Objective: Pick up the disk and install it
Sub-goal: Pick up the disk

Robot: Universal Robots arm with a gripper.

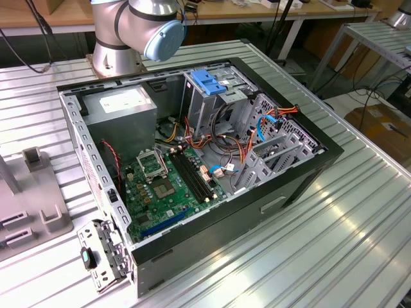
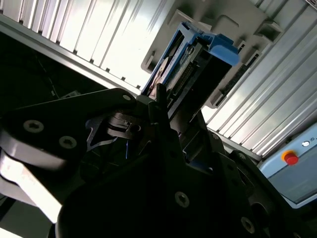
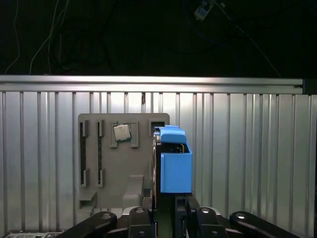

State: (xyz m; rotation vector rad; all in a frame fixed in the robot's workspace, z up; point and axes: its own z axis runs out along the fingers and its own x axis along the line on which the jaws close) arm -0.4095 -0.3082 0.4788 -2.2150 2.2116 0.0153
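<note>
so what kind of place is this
Most likely a robotics lab bench for computer assembly: an open PC case lies on a ribbed metal table, a robot arm stands beside it, and the end effector grips the disk.

A robot arm (image 1: 138,29) and opened computer case (image 1: 289,192) mark a robotics lab.

**Upright disk (image 3: 176,171) in my gripper (image 3: 171,204)**

My fingers press the disk from both sides, its blue frame standing on edge. Behind it a grey slotted holder (image 3: 124,173) carrying a small square chip (image 3: 122,132) lies on the ribbed metal table (image 3: 247,148).
</note>
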